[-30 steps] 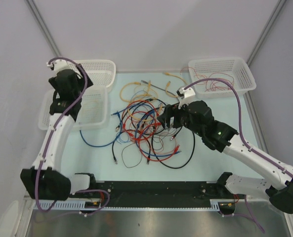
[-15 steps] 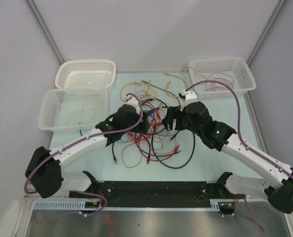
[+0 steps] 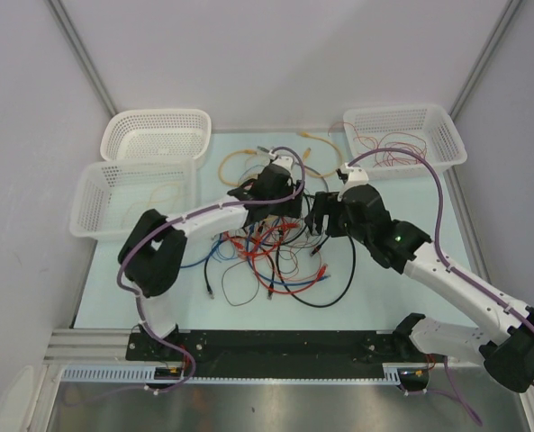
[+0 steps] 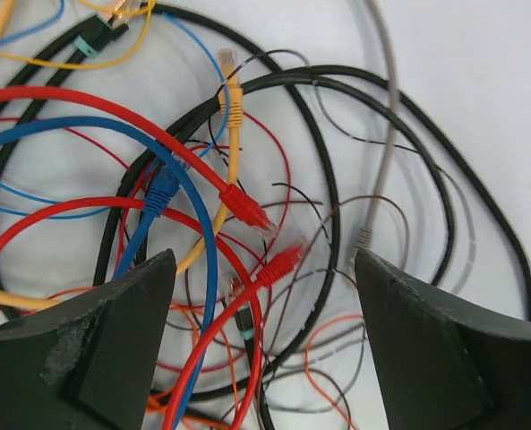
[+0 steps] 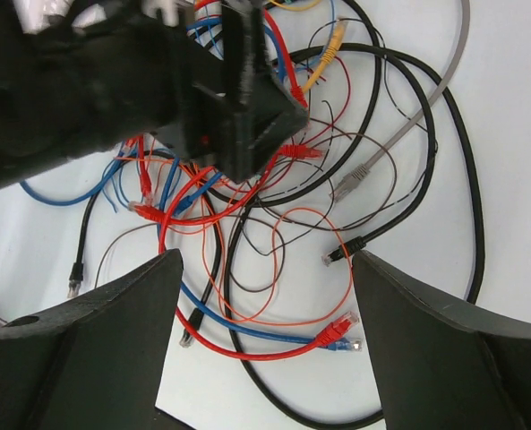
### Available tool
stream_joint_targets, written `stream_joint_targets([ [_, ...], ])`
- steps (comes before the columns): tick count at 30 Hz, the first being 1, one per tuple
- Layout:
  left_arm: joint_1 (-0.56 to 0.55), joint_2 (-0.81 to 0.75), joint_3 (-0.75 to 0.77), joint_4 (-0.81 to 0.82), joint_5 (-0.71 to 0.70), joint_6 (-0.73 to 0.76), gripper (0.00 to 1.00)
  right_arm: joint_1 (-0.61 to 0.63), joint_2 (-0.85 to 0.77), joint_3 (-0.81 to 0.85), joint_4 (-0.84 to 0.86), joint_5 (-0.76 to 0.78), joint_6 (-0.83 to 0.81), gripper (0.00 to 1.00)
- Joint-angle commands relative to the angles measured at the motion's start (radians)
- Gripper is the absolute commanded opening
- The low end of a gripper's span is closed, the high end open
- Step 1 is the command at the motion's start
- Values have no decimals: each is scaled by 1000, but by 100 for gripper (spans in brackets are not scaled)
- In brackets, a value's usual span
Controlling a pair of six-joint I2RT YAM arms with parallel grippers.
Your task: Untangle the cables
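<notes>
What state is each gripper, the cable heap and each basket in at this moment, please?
left gripper: open, above the cables, holding nothing.
right gripper: open, above the cables, holding nothing.
cables: tangled together in a heap.
right basket: upright, holds thin red wires.
near left basket: upright, holds a thin yellowish wire.
far left basket: upright, no wire visible inside.

- There's the left arm (image 3: 203,214), stretched long and low, elbow bent sharply near its base, wrist far forward at centre.
- The left gripper (image 4: 265,260) points down, jaws spread wide, gripping nothing.
- The right arm (image 3: 447,270) reaches in from the right.
- The right gripper (image 5: 265,258) is wide open too, hanging just beside the left one.
</notes>
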State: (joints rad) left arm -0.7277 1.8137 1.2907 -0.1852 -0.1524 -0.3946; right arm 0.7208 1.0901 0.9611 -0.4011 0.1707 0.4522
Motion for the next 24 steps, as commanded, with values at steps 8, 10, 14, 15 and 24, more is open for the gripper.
stream_joint_targets([
  [8,80,196,147,-30,-75,-187,83,-27,-10,-9,-5,-8,-3,82],
  [10,93,208,148,9,-65,-190,78,-32,-10,-10,-7,-14,-3,82],
  [14,105,274,183,50,-44,-194,53,-35,-13,-12,-5,-22,2,82],
  [15,105,288,212,44,-36,-190,47,-35,-18,-10,-7,-23,2,81],
  [24,106,221,153,46,0,-164,0,-35,-76,-10,-30,-10,11,81],
])
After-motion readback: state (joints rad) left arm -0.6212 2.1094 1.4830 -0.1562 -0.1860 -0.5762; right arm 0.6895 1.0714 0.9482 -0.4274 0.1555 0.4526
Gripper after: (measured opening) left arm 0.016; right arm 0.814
